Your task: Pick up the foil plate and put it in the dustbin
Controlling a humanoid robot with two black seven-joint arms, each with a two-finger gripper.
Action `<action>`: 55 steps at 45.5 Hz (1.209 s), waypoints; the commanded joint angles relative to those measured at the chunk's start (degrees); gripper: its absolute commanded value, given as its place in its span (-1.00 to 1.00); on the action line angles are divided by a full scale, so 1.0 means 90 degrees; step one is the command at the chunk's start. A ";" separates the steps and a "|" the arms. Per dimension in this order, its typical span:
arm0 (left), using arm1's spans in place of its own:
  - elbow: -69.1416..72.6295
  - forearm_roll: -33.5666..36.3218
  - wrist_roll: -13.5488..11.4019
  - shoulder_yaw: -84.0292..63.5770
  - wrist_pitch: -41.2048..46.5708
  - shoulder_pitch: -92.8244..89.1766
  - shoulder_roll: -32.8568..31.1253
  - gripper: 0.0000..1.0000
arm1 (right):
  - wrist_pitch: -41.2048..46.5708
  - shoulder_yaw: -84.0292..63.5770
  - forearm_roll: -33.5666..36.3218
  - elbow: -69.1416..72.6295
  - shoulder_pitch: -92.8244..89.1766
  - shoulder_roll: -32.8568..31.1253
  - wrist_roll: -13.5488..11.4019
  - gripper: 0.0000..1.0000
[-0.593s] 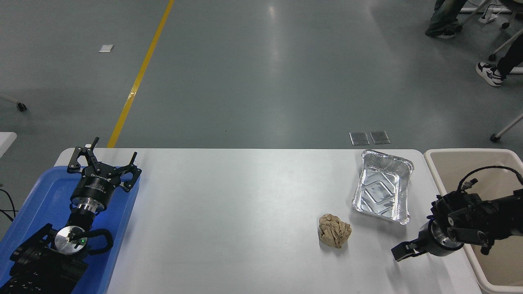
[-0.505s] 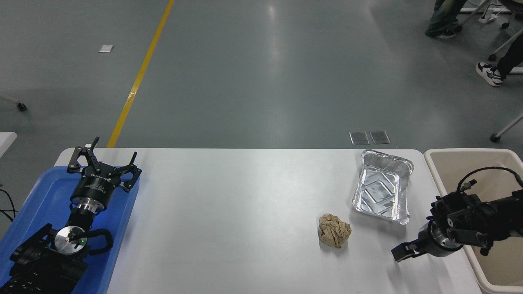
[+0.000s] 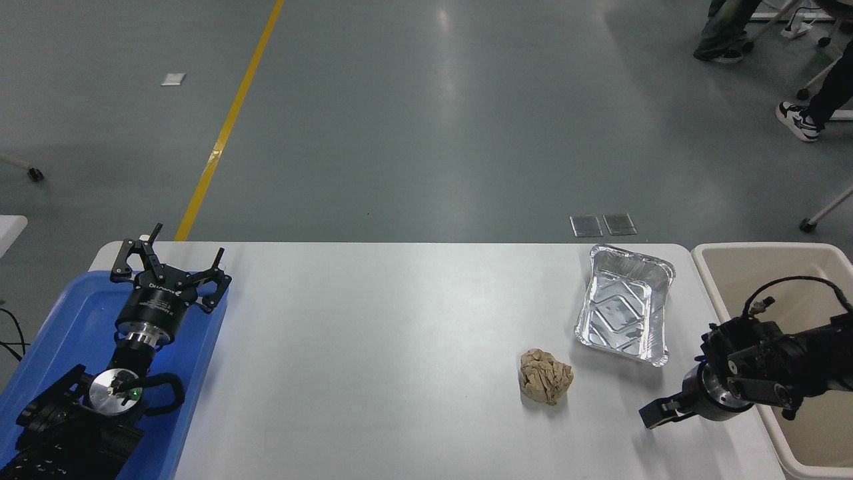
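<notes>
Foil plate [image 3: 624,305] untouched beside the dustbin [image 3: 810,280] — right gripper [image 3: 656,413] has stayed still, jaw state unclear — pick-up not begun.

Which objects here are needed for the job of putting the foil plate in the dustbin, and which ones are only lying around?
Needed for the job:
- foil plate, upright on the white table
- dustbin, beside the table's right end
- right gripper, near the plate, holding nothing

Only lying around:
- crumpled paper ball
- blue tray, under the parked left gripper
</notes>
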 commanded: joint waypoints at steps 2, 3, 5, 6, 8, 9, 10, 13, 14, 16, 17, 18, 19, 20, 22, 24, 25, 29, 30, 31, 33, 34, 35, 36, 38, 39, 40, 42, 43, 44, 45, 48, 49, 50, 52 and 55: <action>0.0002 0.0000 -0.0004 0.0005 0.0000 0.0000 0.0005 0.99 | 0.0292 -0.0269 0.0032 0.1222 0.1627 -0.0885 -0.0005 1.00; -0.0008 0.0000 -0.0004 0.0005 0.0000 0.0000 0.0005 0.99 | 0.0350 -0.0298 0.0042 0.1348 0.1813 -0.0973 -0.0005 1.00; 0.0002 0.0000 -0.0004 0.0005 0.0000 0.0000 0.0005 0.99 | 0.0468 -0.0347 0.0061 0.1622 0.2184 -0.1188 0.0004 1.00; -0.0008 0.0000 -0.0004 0.0005 0.0000 0.0000 0.0005 0.99 | 0.0536 -0.0357 0.0071 0.1778 0.2360 -0.1305 0.0014 1.00; 0.0002 0.0000 -0.0004 0.0005 0.0000 0.0000 0.0005 0.99 | 0.0731 -0.0367 0.0129 0.2100 0.2731 -0.1568 0.0024 1.00; -0.0008 0.0000 -0.0004 0.0005 0.0000 0.0000 0.0005 0.99 | 0.0829 -0.0367 0.0178 0.2256 0.2907 -0.1676 0.0024 1.00; -0.0008 0.0000 -0.0004 0.0005 0.0000 0.0000 0.0005 0.99 | 0.0936 -0.0376 0.0275 0.2413 0.3093 -0.1764 0.0024 1.00; 0.0002 0.0000 -0.0004 0.0005 0.0000 0.0000 0.0005 0.99 | 0.1229 -0.0493 0.0694 0.2862 0.3746 -0.2047 0.0014 1.00; 0.0002 0.0000 -0.0004 0.0005 0.0000 0.0000 0.0005 0.99 | 0.1288 -0.0552 0.0812 0.2960 0.3932 -0.2106 0.0014 1.00; 0.0002 0.0000 -0.0004 0.0005 0.0000 0.0000 0.0005 0.99 | 0.1396 -0.0708 0.1008 0.3117 0.4333 -0.2194 0.0014 1.00; 0.0002 -0.0009 -0.0004 0.0005 0.0000 0.0000 0.0005 0.99 | 0.1444 -0.0786 0.1086 0.3195 0.4538 -0.2224 0.0014 1.00; 0.0002 0.0000 -0.0004 0.0005 0.0000 0.0000 0.0005 0.99 | 0.1503 -0.0854 0.1174 0.3273 0.4743 -0.2243 0.0024 1.00; 0.0002 0.0000 -0.0004 0.0005 0.0000 0.0000 0.0005 0.99 | 0.1600 -0.0913 0.1291 0.3351 0.4948 -0.2253 0.0053 1.00; 0.0002 0.0000 -0.0004 0.0005 0.0000 0.0000 0.0005 0.99 | 0.1736 -0.0923 0.1446 0.3429 0.5134 -0.2282 0.0063 1.00; 0.0002 0.0000 -0.0004 -0.0005 0.0000 0.0000 0.0005 0.99 | 0.2156 -0.0914 0.1895 0.3566 0.5446 -0.2380 0.0063 1.00; 0.0002 0.0000 -0.0004 -0.0005 0.0000 0.0000 0.0005 0.99 | 0.2449 -0.0884 0.2344 0.3664 0.5672 -0.2448 0.0063 1.00; 0.0002 -0.0009 -0.0004 -0.0014 0.0000 0.0009 0.0005 0.99 | 0.2518 -0.0884 0.2530 0.3703 0.5760 -0.2439 0.0053 1.00; 0.0002 0.0000 -0.0004 -0.0005 0.0000 0.0000 0.0005 0.99 | 0.2509 -0.0904 0.2844 0.3703 0.5955 -0.2371 0.0005 1.00; 0.0002 0.0000 -0.0004 -0.0005 0.0000 0.0000 0.0005 0.99 | 0.2509 -0.0943 0.2844 0.3674 0.5985 -0.2313 -0.0005 1.00; 0.0002 0.0000 -0.0004 -0.0005 0.0000 0.0000 0.0005 0.99 | 0.2509 -0.0972 0.2835 0.3655 0.6024 -0.2254 -0.0005 1.00; 0.0002 0.0000 -0.0004 -0.0005 0.0000 0.0000 0.0005 0.99 | 0.2509 -0.1031 0.2825 0.3616 0.6131 -0.2088 -0.0015 1.00; 0.0002 0.0000 -0.0004 -0.0005 0.0000 0.0000 0.0005 0.99 | 0.2509 -0.1089 0.2806 0.3577 0.6199 -0.2020 -0.0025 1.00; 0.0002 0.0000 -0.0004 -0.0005 0.0000 -0.0010 0.0005 0.99 | 0.2509 -0.1167 0.2776 0.3547 0.6268 -0.1951 -0.0025 1.00; 0.0002 0.0000 -0.0004 -0.0005 0.0000 -0.0010 0.0005 0.99 | 0.2509 -0.1264 0.2737 0.3508 0.6336 -0.1883 -0.0025 1.00; 0.0002 0.0000 -0.0004 0.0005 0.0000 -0.0010 0.0005 0.99 | 0.2500 -0.1459 0.2669 0.3440 0.6502 -0.1717 -0.0025 1.00; 0.0002 0.0000 -0.0004 0.0005 0.0000 -0.0010 0.0005 0.99 | 0.2490 -0.1538 0.2630 0.3401 0.6590 -0.1629 -0.0025 1.00; 0.0002 0.0000 -0.0004 0.0005 0.0000 -0.0010 0.0005 0.99 | 0.2470 -0.1597 0.2591 0.3372 0.6668 -0.1532 -0.0025 1.00; 0.0002 0.0000 0.0006 0.0005 0.0000 -0.0010 0.0005 0.99 | 0.2431 -0.1656 0.2591 0.3323 0.6805 -0.1385 -0.0015 1.00; -0.0008 0.0000 0.0006 0.0015 0.0000 -0.0010 0.0005 0.99 | 0.2441 -0.1665 0.2591 0.3332 0.6873 -0.1346 -0.0015 1.00; -0.0008 0.0000 0.0006 0.0015 0.0000 -0.0010 0.0005 0.99 | 0.2441 -0.1666 0.2591 0.3322 0.6951 -0.1316 -0.0015 1.00; -0.0008 0.0000 0.0006 0.0024 0.0000 -0.0020 0.0005 0.99 | 0.2441 -0.1675 0.2581 0.3313 0.7029 -0.1306 -0.0015 1.00; -0.0008 0.0000 0.0006 0.0025 0.0000 -0.0010 0.0015 0.99 | 0.2470 -0.1705 0.2552 0.3186 0.7176 -0.1248 -0.0015 1.00; -0.0008 0.0000 0.0006 0.0025 0.0000 -0.0020 0.0015 0.99 | 0.2470 -0.1695 0.2551 0.3099 0.7176 -0.1199 -0.0015 1.00; -0.0008 0.0000 0.0006 0.0025 0.0000 -0.0020 0.0015 0.99 | 0.2470 -0.1695 0.2551 0.3020 0.7176 -0.1150 -0.0015 1.00; -0.0008 0.0000 0.0016 0.0025 0.0000 -0.0020 0.0015 0.99 | 0.2461 -0.1695 0.2551 0.2864 0.7167 -0.1043 -0.0015 1.00; -0.0008 0.0000 0.0016 0.0025 0.0000 -0.0020 0.0015 0.99 | 0.2431 -0.1695 0.2551 0.2630 0.7089 -0.0994 -0.0015 1.00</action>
